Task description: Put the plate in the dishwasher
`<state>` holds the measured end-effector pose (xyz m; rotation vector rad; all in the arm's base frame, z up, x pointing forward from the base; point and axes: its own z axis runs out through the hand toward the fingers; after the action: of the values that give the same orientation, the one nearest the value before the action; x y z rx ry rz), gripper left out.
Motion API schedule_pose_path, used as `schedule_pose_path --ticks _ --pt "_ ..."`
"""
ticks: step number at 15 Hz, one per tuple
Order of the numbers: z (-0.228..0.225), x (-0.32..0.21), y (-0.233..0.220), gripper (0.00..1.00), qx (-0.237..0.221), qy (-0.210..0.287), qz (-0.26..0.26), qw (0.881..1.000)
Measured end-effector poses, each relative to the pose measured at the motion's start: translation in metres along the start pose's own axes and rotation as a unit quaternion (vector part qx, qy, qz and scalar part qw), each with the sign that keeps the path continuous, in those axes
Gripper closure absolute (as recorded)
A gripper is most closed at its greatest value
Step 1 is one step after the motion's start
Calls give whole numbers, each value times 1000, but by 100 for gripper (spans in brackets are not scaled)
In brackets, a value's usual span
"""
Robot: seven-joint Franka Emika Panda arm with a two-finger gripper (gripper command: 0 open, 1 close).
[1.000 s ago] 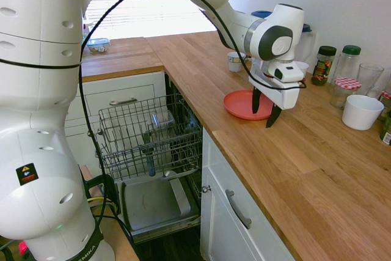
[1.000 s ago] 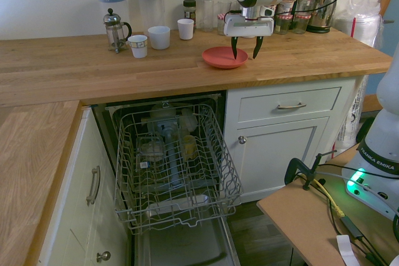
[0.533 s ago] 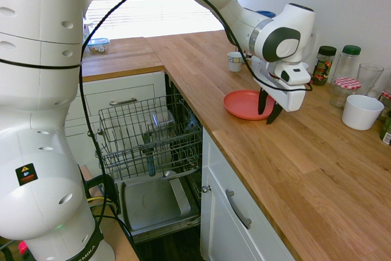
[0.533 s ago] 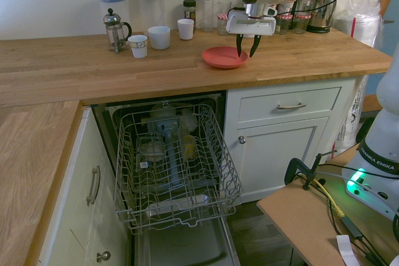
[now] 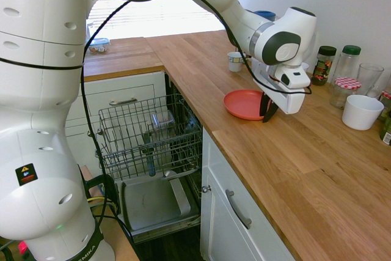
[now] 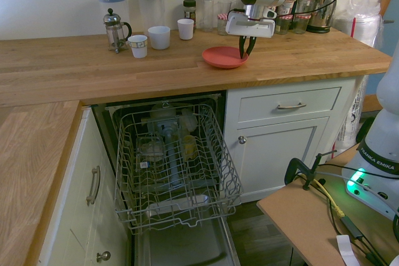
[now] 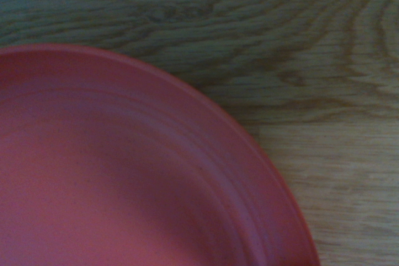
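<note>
The tool (image 5: 266,112) had nearly closed on the plate's (image 5: 243,103) rim, gripping its edge to lift it off the desk (image 5: 305,169).

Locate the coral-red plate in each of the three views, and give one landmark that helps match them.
First exterior view: the plate lies on the wooden counter right of centre, its right rim at the claw.
Second exterior view: upper middle, near the counter's front edge, above the open dishwasher.
Wrist view: fills the lower left.
Shared landmark: the wood-grain counter beneath the plate.
</note>
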<state>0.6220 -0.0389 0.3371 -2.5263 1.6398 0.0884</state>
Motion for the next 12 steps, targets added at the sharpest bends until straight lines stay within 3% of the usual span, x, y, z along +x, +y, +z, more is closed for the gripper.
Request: schedule_pose_path --ticks 8,12 --pt "-7 7 2 100 15 -7 -14 1000" --pt "-45 -3 1 100 31 16 -31 999"
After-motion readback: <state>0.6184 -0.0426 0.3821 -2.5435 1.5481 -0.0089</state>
